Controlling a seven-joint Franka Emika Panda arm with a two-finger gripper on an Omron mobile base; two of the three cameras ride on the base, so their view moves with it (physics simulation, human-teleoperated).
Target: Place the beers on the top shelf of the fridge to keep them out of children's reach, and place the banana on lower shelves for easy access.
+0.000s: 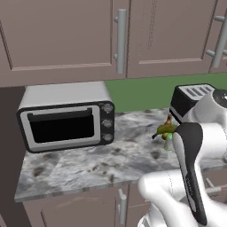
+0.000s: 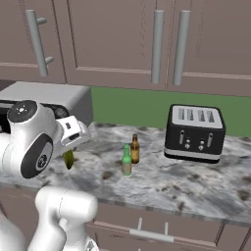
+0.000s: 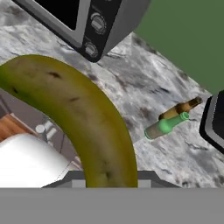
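Jaws of the gripper (image 3: 109,186) clamp the curved yellow-green banana (image 3: 83,113) above the marble countertop (image 2: 162,181); the green glass bottle (image 2: 126,161) and amber one (image 2: 135,149) stand mid-counter, unshelved.

Both base views look forward and down from behind the arm, left and right, sharing the marble counter (image 1: 88,164), toaster (image 2: 195,132) and two bottles (image 2: 130,154). The hand view sits tight against the banana (image 3: 83,113), tilted across the same counter toward the microwave (image 1: 66,122).
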